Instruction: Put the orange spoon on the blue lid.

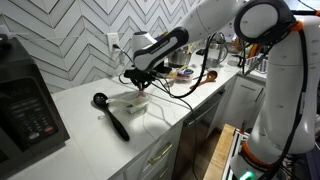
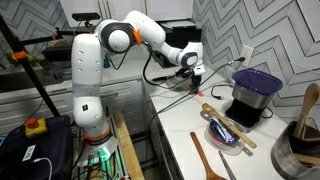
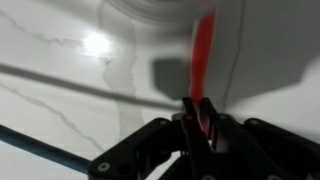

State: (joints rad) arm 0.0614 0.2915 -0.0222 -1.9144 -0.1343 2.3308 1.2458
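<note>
My gripper (image 3: 197, 108) is shut on the handle of the thin orange spoon (image 3: 203, 50), which sticks out ahead of the fingers over the white counter. In both exterior views the gripper (image 1: 141, 82) (image 2: 192, 70) hangs low over the counter. The spoon's far end reaches a pale round object (image 3: 170, 8) at the top of the wrist view. A dark blue-purple lid (image 2: 257, 80) sits on a silver pot to the side of the gripper. A clear round tub with something blue in it lies nearer on the counter under a wooden spoon.
A long black ladle (image 1: 110, 115) lies on the counter beside a pale clear item (image 1: 133, 101) under the gripper. A microwave (image 1: 25, 105) stands at one end. Wooden spoons (image 2: 205, 155) and a utensil holder (image 2: 300, 140) sit nearby. Black cables (image 3: 60, 80) cross the counter.
</note>
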